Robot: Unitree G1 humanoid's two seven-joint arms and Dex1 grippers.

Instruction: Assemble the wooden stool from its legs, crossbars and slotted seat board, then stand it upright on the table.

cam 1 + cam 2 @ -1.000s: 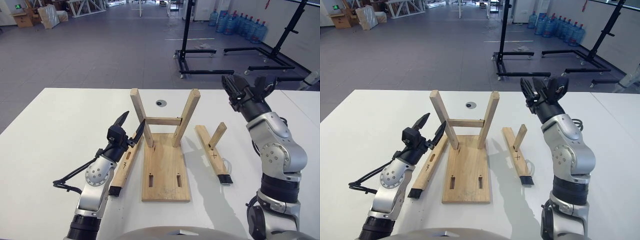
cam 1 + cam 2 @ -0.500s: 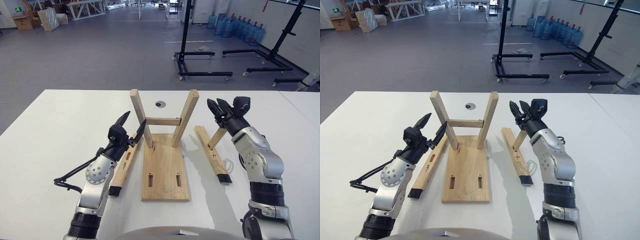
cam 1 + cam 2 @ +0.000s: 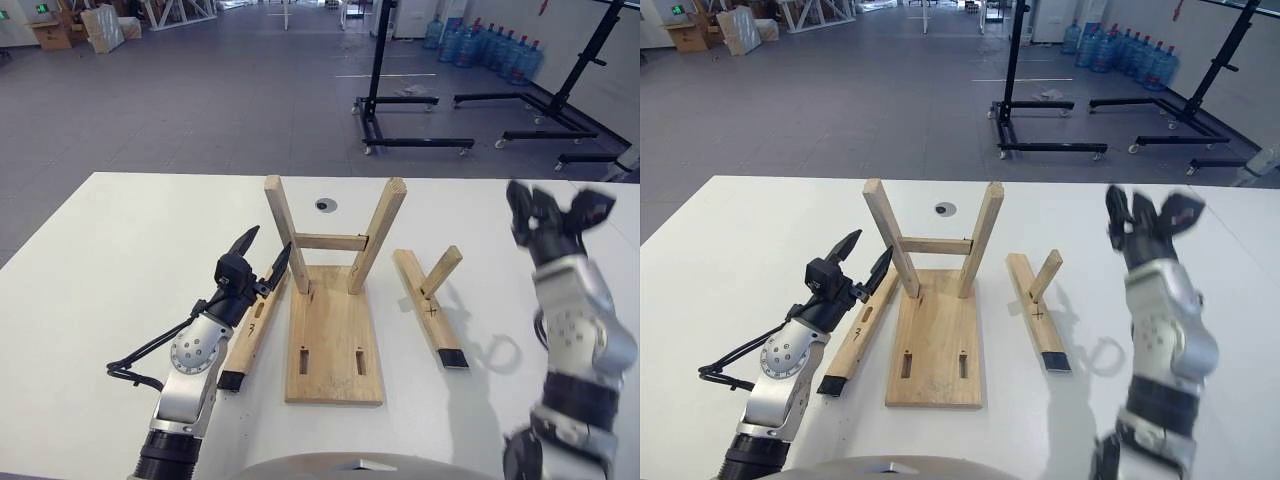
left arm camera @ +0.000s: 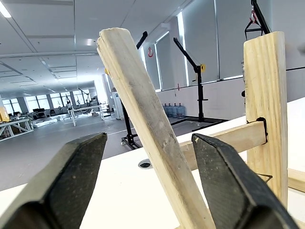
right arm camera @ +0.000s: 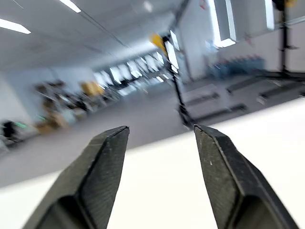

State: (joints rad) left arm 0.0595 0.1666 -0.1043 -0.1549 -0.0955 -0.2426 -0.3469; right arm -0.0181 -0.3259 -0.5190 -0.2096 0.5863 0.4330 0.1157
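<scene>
Left eye view: just left of the seat board [image 3: 330, 338] lies a loose leg [image 3: 252, 330], flat, long axis at an angle to the board's long edge. The left gripper [image 3: 267, 245] hovers spread and empty over its far end, so this arm looks nearer for the pickup. A leg frame [image 3: 328, 241] stands in the board's far slots. Right of the board lies a second leg [image 3: 425, 305]; the right gripper [image 3: 552, 203], also spread and empty, hangs well beyond it.

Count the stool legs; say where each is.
4. Two legs stand on the seat board, joined by a crossbar; one leg lies left of the board, one leg right, a short crossbar sticking up.
</scene>
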